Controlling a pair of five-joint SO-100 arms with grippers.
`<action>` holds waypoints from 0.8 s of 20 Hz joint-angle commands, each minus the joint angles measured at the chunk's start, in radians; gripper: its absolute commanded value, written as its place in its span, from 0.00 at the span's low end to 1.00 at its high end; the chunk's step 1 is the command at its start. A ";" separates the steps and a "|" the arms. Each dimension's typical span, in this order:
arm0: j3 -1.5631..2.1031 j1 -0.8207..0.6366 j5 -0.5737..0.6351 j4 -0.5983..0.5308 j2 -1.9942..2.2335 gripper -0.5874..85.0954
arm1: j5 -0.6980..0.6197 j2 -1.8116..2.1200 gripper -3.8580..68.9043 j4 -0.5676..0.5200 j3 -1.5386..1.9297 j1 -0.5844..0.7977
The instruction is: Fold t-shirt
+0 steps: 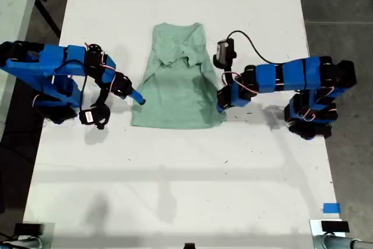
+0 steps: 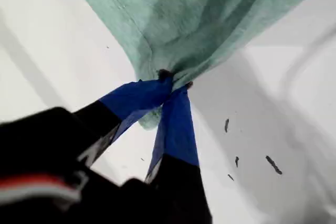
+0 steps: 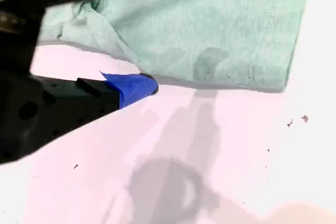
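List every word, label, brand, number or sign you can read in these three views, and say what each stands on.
No text can be read in any view.
t-shirt: plain, no print or legible tag showing.
blue tape on the table: no writing visible.
white patch on an arm: too small to read.
red and white strip behind my first tool: blurred, unreadable.

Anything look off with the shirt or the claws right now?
Only the t-shirt: its sleeves are folded in unevenly and the cloth narrows toward the collar. My first claw pinches a bunched edge; my second claw is open over the opposite edge.
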 commanded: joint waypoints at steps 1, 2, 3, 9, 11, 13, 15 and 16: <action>0.005 -0.005 -0.006 -0.012 0.048 0.38 | -0.014 -0.020 0.04 -0.034 -0.195 -0.002; 0.009 -0.009 -0.005 -0.012 0.057 0.38 | -0.011 -0.091 0.04 -0.066 -0.253 -0.002; 0.014 -0.011 -0.005 -0.012 0.063 0.38 | -0.005 -0.178 0.04 -0.095 -0.319 -0.003; 0.049 -0.017 -0.011 0.003 0.098 0.38 | 0.057 -0.664 0.43 -0.118 -0.749 -0.037; 0.080 -0.021 -0.014 0.003 0.118 0.38 | -0.002 -0.650 0.40 0.003 -0.914 -0.040; 0.101 -0.023 -0.023 0.003 0.130 0.38 | -0.046 -0.575 0.37 0.080 -1.003 -0.025; 0.121 -0.021 -0.035 -0.005 0.132 0.38 | -0.074 -0.491 0.37 0.132 -0.988 0.003; 0.135 -0.021 -0.041 -0.017 0.129 0.38 | -0.080 -0.456 0.36 0.152 -0.945 0.018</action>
